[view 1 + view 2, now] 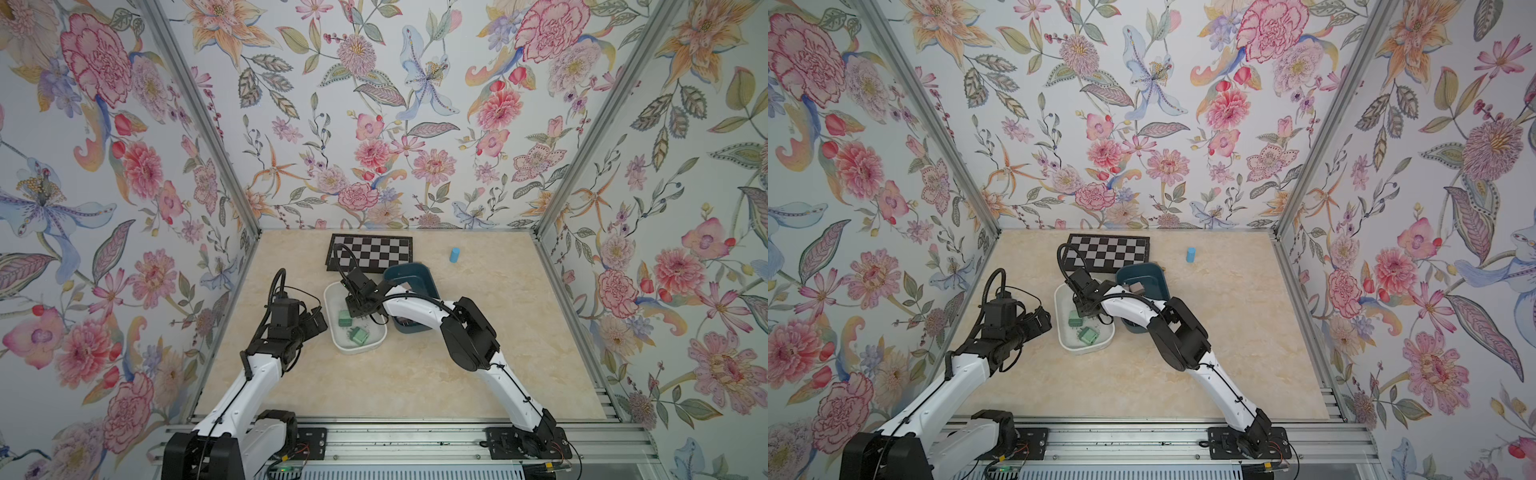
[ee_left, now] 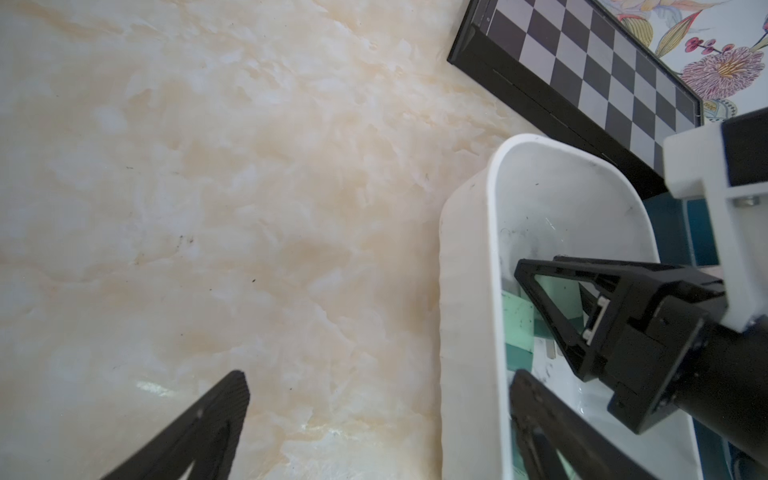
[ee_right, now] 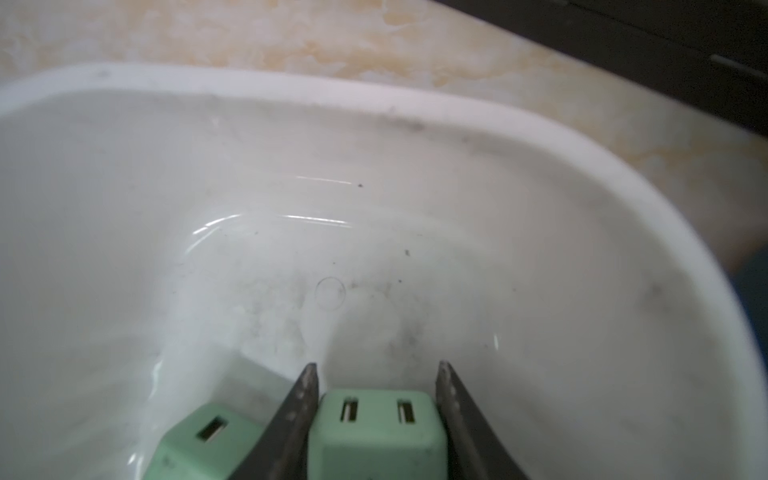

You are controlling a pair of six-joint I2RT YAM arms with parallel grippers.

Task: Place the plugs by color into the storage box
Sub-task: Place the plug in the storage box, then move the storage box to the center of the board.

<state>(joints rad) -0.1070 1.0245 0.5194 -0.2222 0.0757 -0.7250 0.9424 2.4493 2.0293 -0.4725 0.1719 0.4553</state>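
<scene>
Right wrist: right jaws grip a mint plug point(image 3: 376, 432) (marbled table point(image 3: 291, 37)); left jaws wide, empty.

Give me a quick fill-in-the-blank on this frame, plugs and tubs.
The plug in the right gripper is ____.
The tub around it is ____.
The left gripper holds ____.
Missing: green; white; nothing.

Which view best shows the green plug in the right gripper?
Right wrist: the green plug sits close up in the right gripper. Both top views hide it under the gripper; left wrist shows green slivers.
</scene>
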